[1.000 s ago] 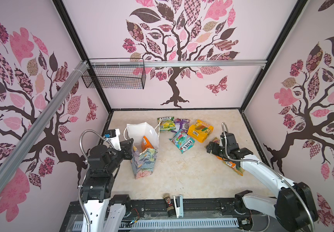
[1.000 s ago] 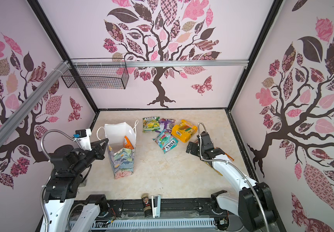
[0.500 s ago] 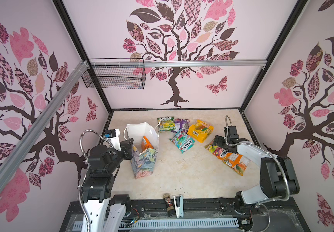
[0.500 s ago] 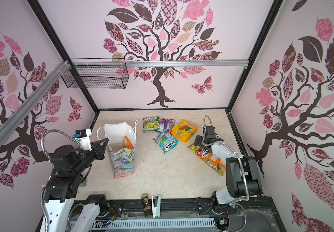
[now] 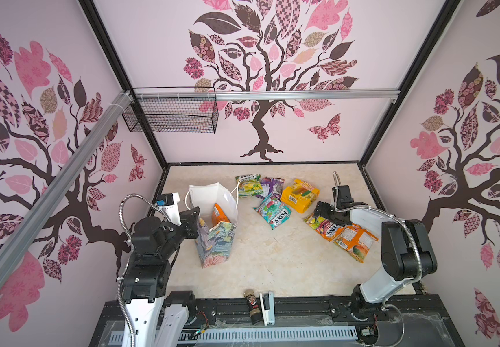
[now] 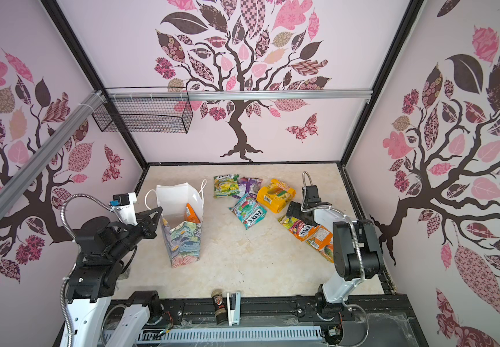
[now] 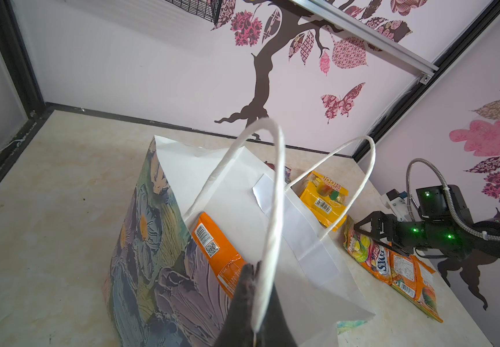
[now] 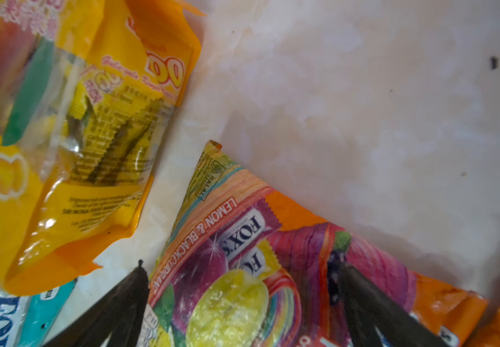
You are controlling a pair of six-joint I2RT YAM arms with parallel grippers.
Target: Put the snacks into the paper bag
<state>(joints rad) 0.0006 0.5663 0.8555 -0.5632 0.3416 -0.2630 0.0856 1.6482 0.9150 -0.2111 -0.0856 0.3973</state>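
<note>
The floral paper bag (image 5: 215, 243) (image 6: 182, 243) stands open at the left with an orange packet (image 5: 218, 214) (image 7: 215, 249) upright inside. My left gripper (image 5: 195, 211) (image 6: 159, 211) (image 7: 253, 267) is shut on the bag's near white cord handle (image 7: 272, 210). Five more snacks lie to the right: green-yellow (image 5: 248, 186), purple (image 5: 273, 185), yellow (image 5: 299, 195) (image 8: 71, 144), teal FOX'S (image 5: 274, 211), and another orange packet (image 5: 356, 240). My right gripper (image 5: 319, 214) (image 6: 291, 211) (image 8: 241, 266) is open, low over a lemon-and-blackcurrant FOX'S packet (image 5: 323, 226) (image 8: 242, 240) that lies between its fingers.
A dark spice jar (image 5: 251, 305) and a white stapler (image 5: 266, 306) lie at the table's front edge. A black wire basket (image 5: 170, 117) hangs on the back wall at the left. Bare table (image 5: 272, 258) shows in front of the bag and the packets.
The right arm has swung its elbow forward, uncovering the two packets it lay over; its open gripper stays at the lemon-and-blackcurrant packet. The left arm and the bag have not moved.
</note>
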